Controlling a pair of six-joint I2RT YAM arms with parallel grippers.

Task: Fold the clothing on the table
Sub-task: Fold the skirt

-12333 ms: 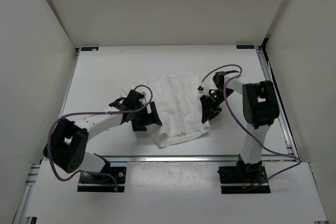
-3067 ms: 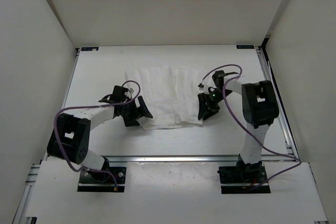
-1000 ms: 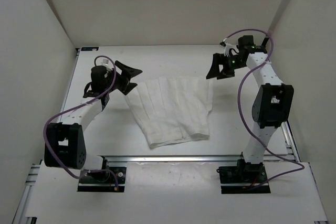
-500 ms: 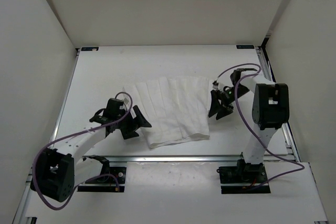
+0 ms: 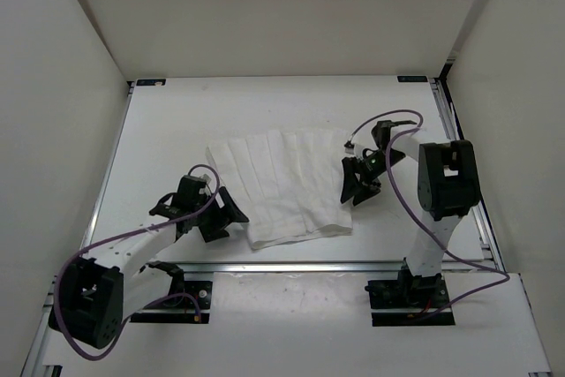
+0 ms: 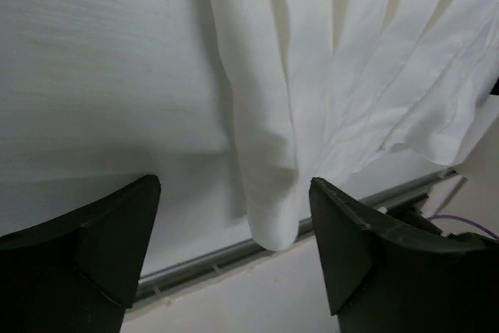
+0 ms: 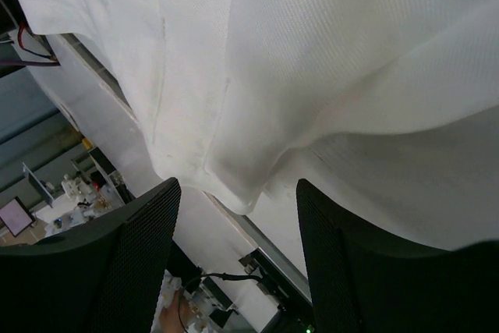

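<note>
While both arms sit low over the table (image 5: 177,121), the clothing (image 5: 287,183) lies spread flat at centre frame in the top view, with parallel creases running top to bottom and its lower edge close to the silver rail (image 5: 291,265). White walls (image 5: 53,86) box the table in on 3 sides. Purple cables (image 5: 132,236) loop along both arms, and the right one arcs above the garment's upper right corner.

Left gripper (image 5: 237,216) is at the lower left corner of the cloth with its pincer wide. In the left wrist view the folded corner hangs between the 2 fingers (image 6: 117,232), untouched.

Right gripper (image 5: 349,184) is on the right edge, pincer part-way apart. In the right wrist view a fabric fold sits between the fingers (image 7: 132,255), and no pinch is visible.

Versus 1 second back, both grippers have come down from the far corners to the near half. The right pincer has narrowed and shifted left onto the edge. The cloth outline is about unchanged.
</note>
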